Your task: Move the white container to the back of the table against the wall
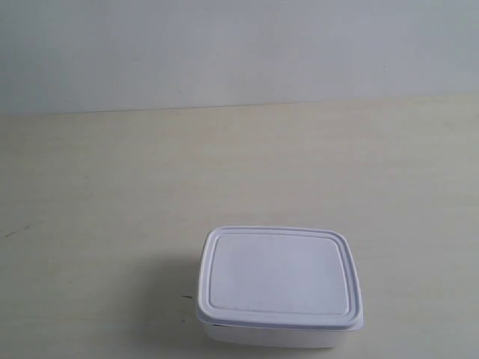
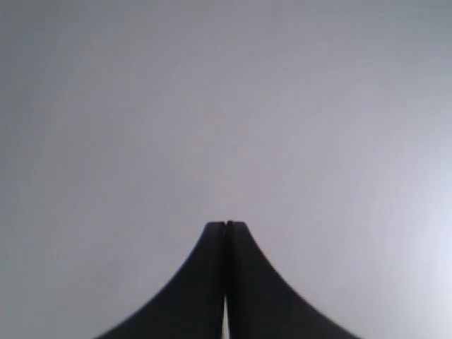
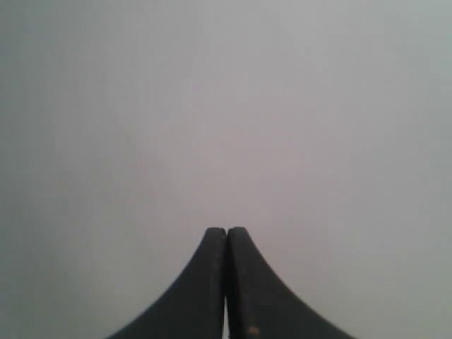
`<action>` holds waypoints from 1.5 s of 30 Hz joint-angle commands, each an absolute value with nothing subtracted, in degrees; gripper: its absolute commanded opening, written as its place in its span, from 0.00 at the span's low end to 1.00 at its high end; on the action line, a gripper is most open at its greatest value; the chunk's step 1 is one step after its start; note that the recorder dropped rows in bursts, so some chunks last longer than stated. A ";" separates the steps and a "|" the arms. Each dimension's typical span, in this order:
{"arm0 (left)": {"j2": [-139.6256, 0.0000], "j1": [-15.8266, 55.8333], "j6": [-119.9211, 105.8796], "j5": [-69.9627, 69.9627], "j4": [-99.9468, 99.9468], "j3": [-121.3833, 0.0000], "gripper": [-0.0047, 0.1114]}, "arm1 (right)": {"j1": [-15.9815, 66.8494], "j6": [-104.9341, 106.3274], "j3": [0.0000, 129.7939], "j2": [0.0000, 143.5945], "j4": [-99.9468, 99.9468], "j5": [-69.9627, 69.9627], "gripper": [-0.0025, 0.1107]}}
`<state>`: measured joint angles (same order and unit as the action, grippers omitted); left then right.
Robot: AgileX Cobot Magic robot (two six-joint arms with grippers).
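Observation:
The white container [image 1: 279, 284] sits with its rimmed lid on, low and right of centre in the exterior view, on the pale beige table [image 1: 112, 194]. Far behind it rises the plain grey-white wall [image 1: 239, 52], meeting the table along a line. Neither arm shows in the exterior view. In the left wrist view my left gripper [image 2: 226, 224] is shut, its dark fingers pressed together with nothing between them, facing only a blank grey surface. The right wrist view shows my right gripper [image 3: 226, 230] likewise shut and holding nothing, before a blank grey surface.
A few tiny dark specks mark the tabletop left of the container. Bare tabletop stretches from the container back to the wall and out to both sides.

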<state>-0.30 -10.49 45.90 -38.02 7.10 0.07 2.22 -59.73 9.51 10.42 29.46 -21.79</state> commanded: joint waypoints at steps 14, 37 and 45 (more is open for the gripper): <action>-25.41 -10.23 92.29 -49.74 65.71 -16.66 0.04 | 2.03 -89.37 19.29 42.76 74.21 -43.12 0.02; -45.07 7.95 82.97 -48.26 60.07 -14.07 0.04 | 2.03 -93.01 21.77 53.99 79.84 -47.28 0.02; -61.14 28.22 63.19 -44.13 41.28 -14.74 0.04 | 12.06 -93.01 21.77 55.41 83.13 -41.60 0.02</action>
